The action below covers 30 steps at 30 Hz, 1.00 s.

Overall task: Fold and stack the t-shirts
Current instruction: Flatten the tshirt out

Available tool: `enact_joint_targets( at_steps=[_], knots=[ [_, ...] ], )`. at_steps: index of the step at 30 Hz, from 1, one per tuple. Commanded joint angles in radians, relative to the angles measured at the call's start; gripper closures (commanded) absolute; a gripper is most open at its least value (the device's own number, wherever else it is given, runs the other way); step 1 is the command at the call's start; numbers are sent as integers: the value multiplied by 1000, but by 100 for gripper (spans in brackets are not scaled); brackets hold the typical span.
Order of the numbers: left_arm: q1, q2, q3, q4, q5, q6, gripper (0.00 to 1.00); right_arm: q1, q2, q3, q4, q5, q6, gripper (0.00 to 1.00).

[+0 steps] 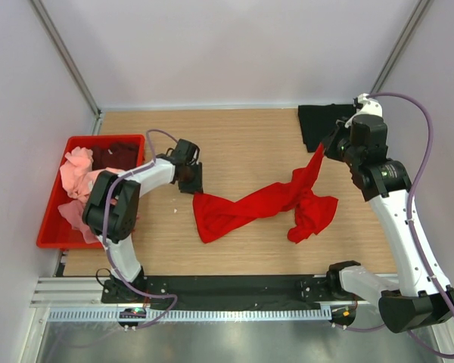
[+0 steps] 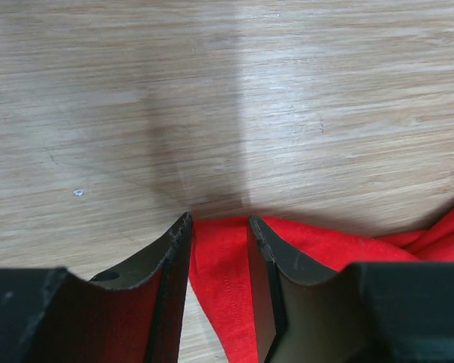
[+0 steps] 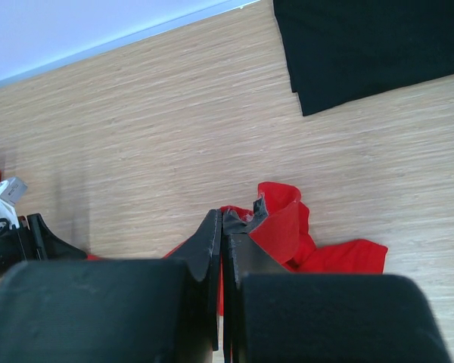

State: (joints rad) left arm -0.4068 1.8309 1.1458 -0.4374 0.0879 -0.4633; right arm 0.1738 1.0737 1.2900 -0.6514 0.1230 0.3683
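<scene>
The bright red t-shirt (image 1: pixel 242 208) lies twisted and stretched across the middle of the table. My right gripper (image 1: pixel 323 147) is shut on one end of it and holds that end lifted; the pinched cloth shows in the right wrist view (image 3: pixel 287 227) at the closed jaws (image 3: pixel 225 215). My left gripper (image 1: pixel 193 185) is down at the shirt's other end, open, with the red edge (image 2: pixel 227 280) lying between its fingertips (image 2: pixel 219 219) on the wood. A folded black t-shirt (image 1: pixel 316 125) lies flat at the back right, also seen in the right wrist view (image 3: pixel 363 45).
A rigid red crate (image 1: pixel 49 227) stands at the left edge, holding light pink shirts (image 1: pixel 76 178) and a dark maroon one (image 1: pixel 117 155). Bare wooden table lies between the crate and the black shirt. A black rail runs along the near edge.
</scene>
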Motion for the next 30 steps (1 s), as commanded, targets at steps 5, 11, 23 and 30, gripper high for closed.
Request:
enact_joint_targets(
  at_steps=[5, 11, 23, 30],
  knots=[
    [-20, 16, -26, -101, -69, -6, 68, -2, -8, 11, 44, -9, 1, 99],
    [-35, -4, -5, -132, -117, -17, 100, -2, -4, 12, 41, -6, 1, 99],
    [-35, -278, 563, -418, -451, 18, 100, -2, 12, 236, 134, 308, -75, 99],
    [-36, -560, 637, -316, -556, 25, 100, -3, -112, 318, 271, 322, -150, 99]
  ],
)
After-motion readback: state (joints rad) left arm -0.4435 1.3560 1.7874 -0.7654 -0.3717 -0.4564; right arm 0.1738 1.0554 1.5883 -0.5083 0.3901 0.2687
